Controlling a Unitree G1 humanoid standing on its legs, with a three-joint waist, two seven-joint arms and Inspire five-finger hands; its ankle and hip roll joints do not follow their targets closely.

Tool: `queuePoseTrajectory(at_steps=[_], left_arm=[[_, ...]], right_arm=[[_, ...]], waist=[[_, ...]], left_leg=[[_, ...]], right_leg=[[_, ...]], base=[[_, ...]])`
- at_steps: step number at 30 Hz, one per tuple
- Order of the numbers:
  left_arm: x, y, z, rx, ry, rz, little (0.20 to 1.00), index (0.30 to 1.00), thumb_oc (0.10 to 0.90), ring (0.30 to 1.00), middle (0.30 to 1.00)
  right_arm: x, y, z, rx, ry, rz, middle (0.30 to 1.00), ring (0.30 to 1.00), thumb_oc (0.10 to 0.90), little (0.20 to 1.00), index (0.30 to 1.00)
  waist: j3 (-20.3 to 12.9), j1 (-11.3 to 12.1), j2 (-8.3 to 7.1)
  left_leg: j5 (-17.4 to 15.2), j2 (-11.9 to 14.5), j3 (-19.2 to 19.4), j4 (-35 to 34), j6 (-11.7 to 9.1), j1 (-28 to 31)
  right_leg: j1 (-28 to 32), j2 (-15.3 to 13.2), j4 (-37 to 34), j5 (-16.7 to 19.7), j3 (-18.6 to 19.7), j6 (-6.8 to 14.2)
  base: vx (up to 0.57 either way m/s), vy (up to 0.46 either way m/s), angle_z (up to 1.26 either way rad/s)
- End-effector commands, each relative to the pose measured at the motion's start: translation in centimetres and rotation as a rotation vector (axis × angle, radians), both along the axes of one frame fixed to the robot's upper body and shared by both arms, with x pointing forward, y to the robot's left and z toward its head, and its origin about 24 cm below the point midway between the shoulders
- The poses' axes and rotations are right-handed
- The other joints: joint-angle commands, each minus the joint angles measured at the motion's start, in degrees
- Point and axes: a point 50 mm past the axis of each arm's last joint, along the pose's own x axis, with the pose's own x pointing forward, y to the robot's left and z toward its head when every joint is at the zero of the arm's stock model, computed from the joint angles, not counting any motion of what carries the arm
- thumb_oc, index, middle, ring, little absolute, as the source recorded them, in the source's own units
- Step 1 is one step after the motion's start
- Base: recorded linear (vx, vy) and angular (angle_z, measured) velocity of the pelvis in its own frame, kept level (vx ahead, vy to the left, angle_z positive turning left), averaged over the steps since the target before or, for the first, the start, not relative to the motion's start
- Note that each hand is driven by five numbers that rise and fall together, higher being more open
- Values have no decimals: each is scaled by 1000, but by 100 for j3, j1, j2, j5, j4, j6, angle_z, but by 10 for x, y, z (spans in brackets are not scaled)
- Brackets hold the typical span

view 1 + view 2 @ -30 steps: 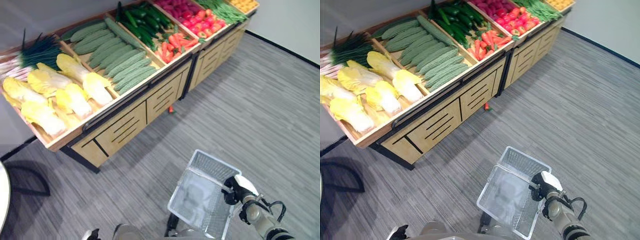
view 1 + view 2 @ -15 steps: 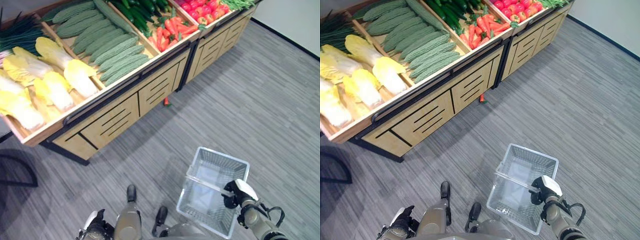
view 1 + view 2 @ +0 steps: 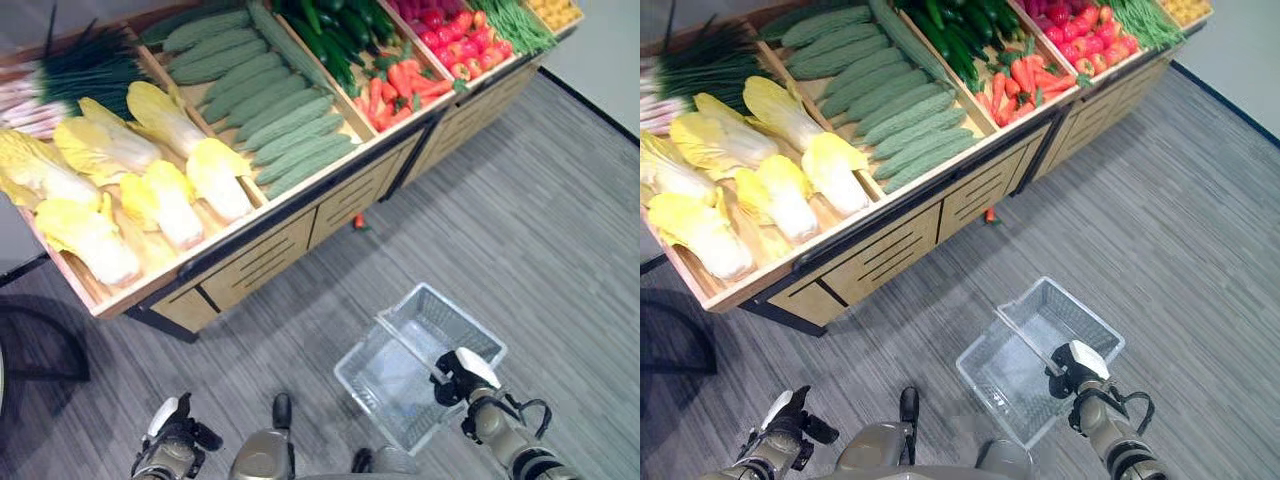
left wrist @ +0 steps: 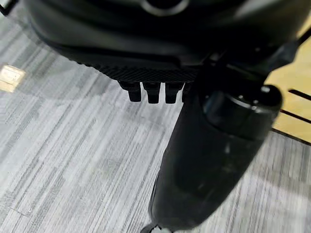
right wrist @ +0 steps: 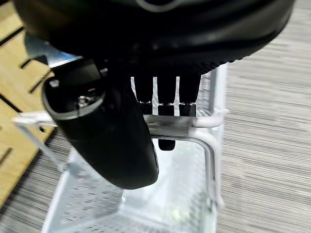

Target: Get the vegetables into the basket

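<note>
A white wire basket (image 3: 415, 362) hangs empty over the grey floor, in front of a wooden produce stand (image 3: 270, 235). My right hand (image 3: 462, 374) is shut on the basket handle (image 5: 181, 122), with its fingers (image 5: 166, 99) curled over the bar. On the stand lie yellow cabbages (image 3: 160, 185), ridged green gourds (image 3: 285, 125), dark cucumbers (image 3: 340, 40), carrots (image 3: 398, 82), red tomatoes (image 3: 462, 42) and green beans (image 3: 510, 20). My left hand (image 3: 172, 438) hangs low at the lower left, its fingers (image 4: 151, 92) open, holding nothing.
Scallions (image 3: 60, 80) lie at the stand's far left end. One small carrot (image 3: 358, 221) is on the floor against the stand's base. A dark table leg (image 3: 40, 350) stands at the left edge. Grey carpet stretches out to the right.
The camera has shifted, so the stand sits differently in the picture. My right hand still holds the basket, which has turned a little. My left hand now shows lower left.
</note>
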Motion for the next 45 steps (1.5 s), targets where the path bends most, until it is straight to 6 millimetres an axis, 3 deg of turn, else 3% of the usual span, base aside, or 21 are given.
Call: queuePoseTrajectory(at_steps=[1, 3, 5, 8, 12, 14, 17, 20, 22, 24, 27, 29, 32, 34, 40, 45], left_arm=[[-10, 8, 0, 33, 25, -9, 1000, 1000, 900, 1000, 1000], [-8, 7, 0, 31, 22, -12, 1000, 1000, 900, 1000, 1000], [-5, 6, 1, 32, 16, -19, 1000, 1000, 900, 1000, 1000], [-1, 5, 2, 34, 13, -21, 1000, 1000, 900, 1000, 1000], [-2, 10, 3, 44, 23, -15, 1000, 1000, 900, 1000, 1000], [-8, 14, 3, 56, 40, 7, 1000, 1000, 900, 1000, 1000], [-12, 16, 2, 54, 36, 44, 1000, 1000, 900, 1000, 1000], [-3, 15, 5, 51, -6, 67, 1000, 1000, 900, 1000, 1000], [5, 9, 5, 43, -29, 50, 1000, 1000, 900, 1000, 1000], [15, -1, 5, 21, -52, 23, 1000, 1000, 900, 1000, 1000], [19, -11, 3, 4, -62, 0, 1000, 1000, 900, 1000, 1000], [20, -16, 2, -3, -66, -16, 1000, 1000, 900, 1000, 1000], [18, -21, -1, -7, -58, -26, 1000, 1000, 900, 1000, 1000], [9, -20, -4, -10, -38, -12, 1000, 1000, 900, 1000, 1000], [3, -17, -5, -2, -30, 6, 1000, 1000, 900, 1000, 1000], [-7, -2, -3, 14, -51, 151, 1000, 1000, 900, 1000, 1000]], right_arm=[[18, -19, 24, -53, -121, 9, 300, 300, 400, 300, 300], [22, -18, 28, -54, -142, 15, 300, 300, 400, 300, 300], [23, -18, 28, -56, -144, 12, 300, 300, 400, 300, 300], [21, -20, 26, -63, -128, 6, 300, 300, 400, 300, 300], [15, -23, 23, -62, -108, -10, 300, 300, 400, 300, 300], [14, -22, 21, -60, -92, 4, 300, 300, 400, 300, 300], [12, -24, 20, -64, -75, 12, 300, 300, 400, 300, 300], [13, -30, 23, -77, -88, 4, 300, 300, 400, 300, 300], [7, -37, 21, -87, -75, -36, 300, 300, 400, 300, 300], [-4, -46, 16, -78, -56, -115, 300, 300, 400, 300, 300], [-18, -52, 8, -81, -14, -165, 300, 300, 400, 300, 300], [-25, -53, 4, -78, 10, -197, 300, 300, 400, 300, 300], [-32, -55, -2, -81, 48, -231, 300, 300, 400, 300, 300], [-41, -54, -8, -79, 88, -244, 300, 300, 400, 300, 300], [-58, -52, -19, -77, 172, -282, 300, 300, 400, 300, 300], [-69, -45, -28, -56, 220, -316, 300, 300, 400, 300, 300]], waist=[[-114, -60, -46], [-57, -121, -42], [-7, -197, -56], [3, -409, -74], [-82, -493, -109], [-194, -492, -140], [-308, -508, -55], [-281, -507, 8], [-247, -537, 67], [-208, -622, 143], [-207, -716, 218], [-219, -697, 269], [-234, -645, 313], [-248, -624, 312], [-245, -557, 219], [-313, -473, 107]], left_leg=[[-204, 335, -116, 122, -516, -101], [-233, 412, -245, 106, -601, -14], [-319, 445, -421, 154, -681, 51], [-614, 534, -887, 273, -823, 286], [-721, 595, -1217, 210, -918, 485], [-699, 760, -1285, 122, -1007, 654], [-489, 1107, -1417, 57, -1154, 680], [-205, 1279, -1540, 98, -1252, 473], [40, 1338, -1512, 67, -1286, 344], [185, 1324, -1249, 77, -1270, 173], [273, 1320, -484, 169, -1314, 46], [364, 1288, -280, 6, -1363, -32], [400, 1199, -289, -235, -1380, -233], [246, 1115, -319, -281, -1294, -203], [41, 915, -360, -281, -1154, -64], [-57, 818, -341, -281, -1129, -22]], right_leg=[[-194, 188, -1431, 1294, -74, 47], [-307, 90, -1901, 1245, -117, 73], [-368, 67, -2455, 1299, 77, 139], [-621, 118, -3200, 1531, 898, 254], [-621, 229, -3233, 1496, 1109, 245], [-547, 344, -3170, 1427, 959, 205], [-496, 627, -3084, 1223, 783, 54], [-532, 731, -2939, 1042, 521, -70], [-516, 707, -2870, 940, 310, -114], [-448, 592, -2866, 878, 96, -146], [-264, 483, -3045, 897, -186, -151], [-148, 474, -3244, 941, -320, -105], [-67, 402, -3321, 988, -366, -33], [-89, 361, -3158, 911, -273, -31], [22, 168, -3146, 1049, -187, 85], [89, 85, -3300, 1201, -149, 171]], base=[[138, -50, 40], [158, -125, 35], [228, -180, 44], [338, -229, 61], [262, -205, 96], [286, -292, 102], [220, -315, 24], [104, -246, 20], [89, -178, 70], [69, -91, 100], [62, -52, 64], [60, -8, 50], [81, 53, 39], [78, 152, 1], [37, 146, 4], [15, 82, -1]])
